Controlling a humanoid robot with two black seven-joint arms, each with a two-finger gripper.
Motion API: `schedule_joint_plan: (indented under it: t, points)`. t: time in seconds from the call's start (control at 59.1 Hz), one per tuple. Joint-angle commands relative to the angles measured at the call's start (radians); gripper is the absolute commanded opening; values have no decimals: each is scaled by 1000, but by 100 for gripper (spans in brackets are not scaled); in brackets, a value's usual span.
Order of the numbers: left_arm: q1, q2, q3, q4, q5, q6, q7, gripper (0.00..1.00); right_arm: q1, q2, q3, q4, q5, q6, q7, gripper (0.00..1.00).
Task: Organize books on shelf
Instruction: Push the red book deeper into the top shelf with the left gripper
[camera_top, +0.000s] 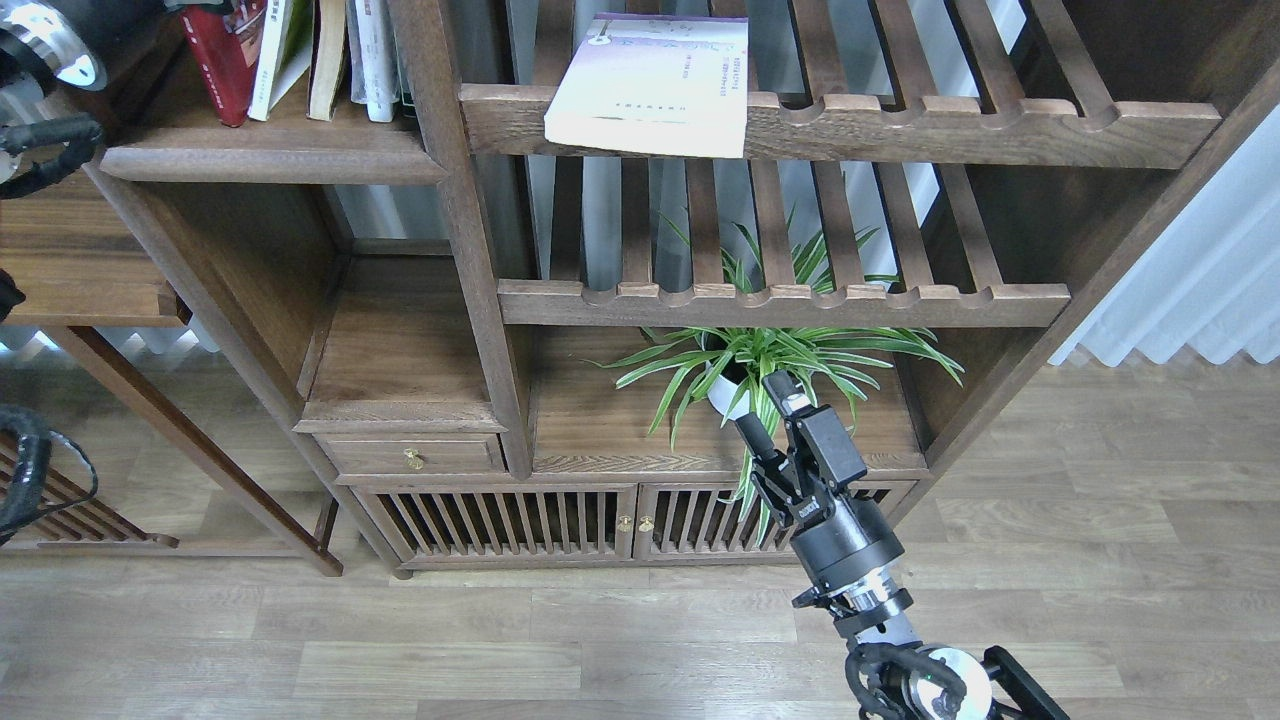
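Right gripper, fingers narrowly parted, empty; lavender-white book overhangs slatted shelf; left gripper off-frame; upper books cropped.

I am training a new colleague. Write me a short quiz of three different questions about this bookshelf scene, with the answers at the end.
1. True or false: the pale lavender-white book stands upright among the other books.
2. Multiple choice: the right tool is nearest to A) the brass drawer knob, B) the potted plant, C) the red book.
3. Fill in: the upright books stand on the solid shelf at the upper ____ of the view.

Key
1. False. It lies flat on the upper slatted shelf, overhanging its front rail.
2. B. The potted plant is just behind the tool; the drawer knob and the red book are far to the left.
3. Left. The solid shelf is there.
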Motion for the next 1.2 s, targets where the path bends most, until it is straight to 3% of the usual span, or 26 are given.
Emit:
schedule_joint_plan:
  t: [0.0, 0.659, 0.778, 0.913, 1.184]
  points:
    - [-33, 0, 18, 38, 1, 0, -2, 0, 4, 0, 0, 0, 0, 0, 0, 98]
    - [18, -3, 54, 17, -9, 0, -20, 0, 9, 0, 17, 0, 14, 0, 0, 98]
    - [31, -44, 33, 20, -12, 0, -51, 0, 9, 0, 29, 0, 16, 0, 0, 98]
    - [27, -116, 22, 45, -12, 0, -57, 0, 7, 0, 37, 0, 16, 0, 0, 98]
    - [-8, -106, 21, 57, -12, 0, -58, 0, -2, 0, 48, 1, 19, 0, 0, 98]
